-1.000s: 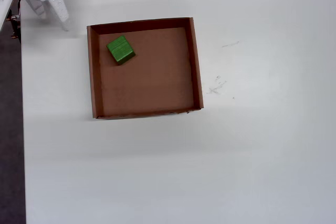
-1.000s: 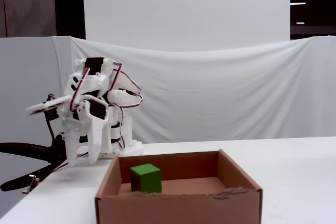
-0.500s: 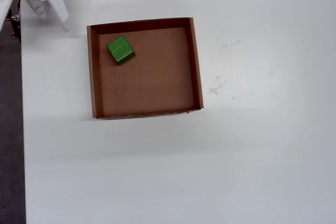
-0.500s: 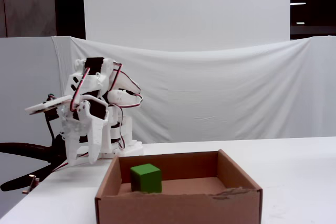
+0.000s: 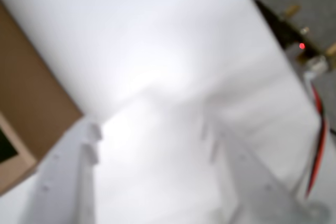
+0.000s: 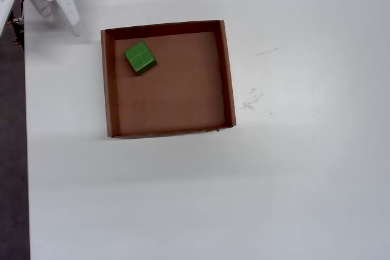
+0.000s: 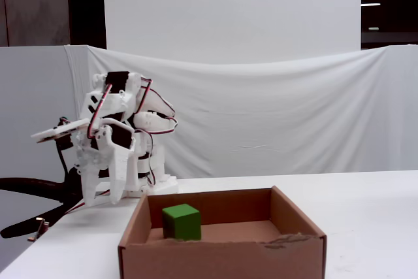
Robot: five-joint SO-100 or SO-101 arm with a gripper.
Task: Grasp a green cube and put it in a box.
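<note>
Overhead view shows the green cube [image 6: 140, 57] inside the box [image 6: 228, 77], upper left. At the frame's upper left, the gripper [image 6: 59, 15] is parted and empty.

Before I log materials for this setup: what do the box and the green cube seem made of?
The box: brown corrugated-looking cardboard, matte, with a frayed front edge in the fixed view. The green cube: solid bright green, smooth matte faces, possibly painted wood or plastic; the pictures cannot settle which.
</note>
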